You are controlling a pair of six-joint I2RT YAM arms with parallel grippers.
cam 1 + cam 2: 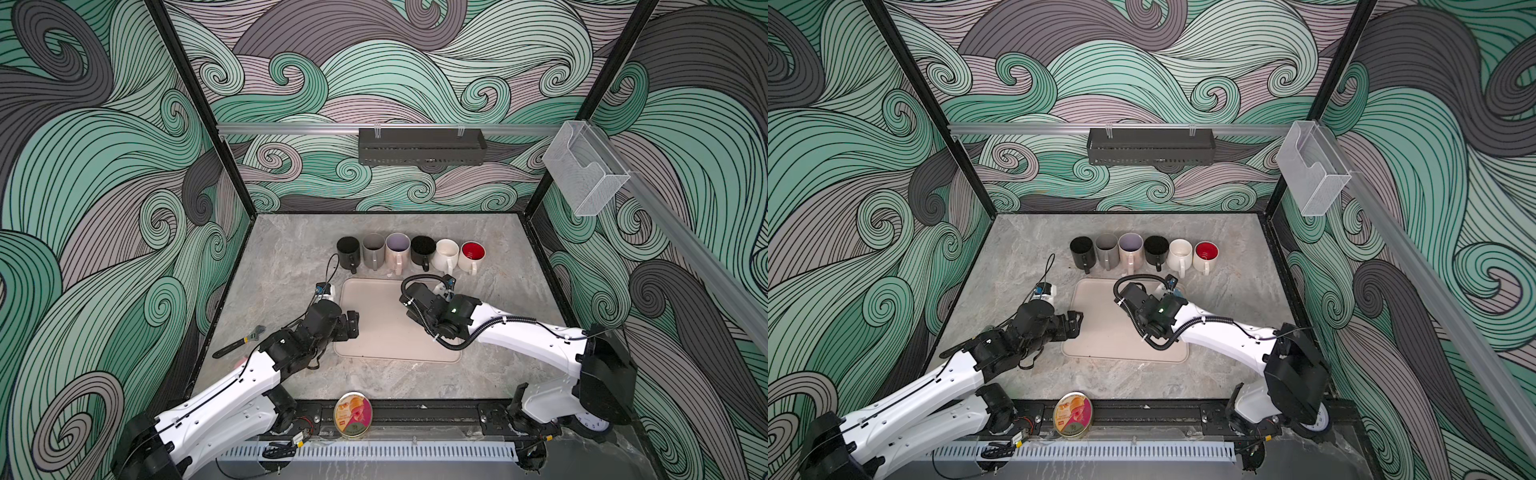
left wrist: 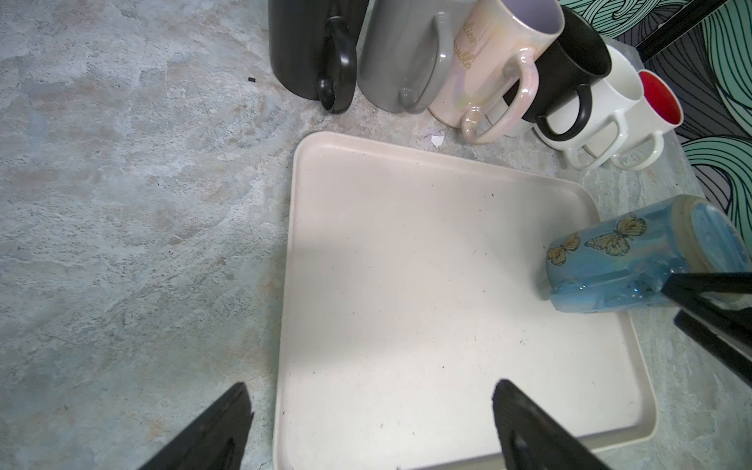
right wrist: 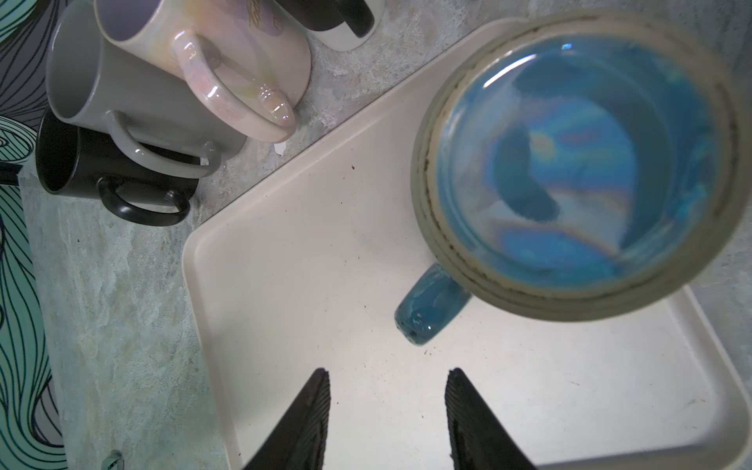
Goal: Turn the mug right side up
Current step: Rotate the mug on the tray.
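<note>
Mug [image 2: 610, 260] on tray [image 1: 386, 332], far right corner; row of mugs [image 1: 397, 249] behind tray.

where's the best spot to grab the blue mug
Probably the handle, coming from the right gripper's side: the mug stands base-up on the tray, rim down and unreachable, and the handle sticks out sideways towards those open jaws.

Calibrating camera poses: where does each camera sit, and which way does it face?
Both top views: high at the front, looking down and back at the grey marbled table and a row of six upright mugs; left arm and right arm show.
Left wrist: on the left arm, facing across the beige rectangular tray toward the mugs; the open left gripper shows.
Right wrist: on the right arm, looking down on the upside-down blue butterfly mug; the open right gripper shows.
Shared by both wrist views: tray, blue butterfly mug.
</note>
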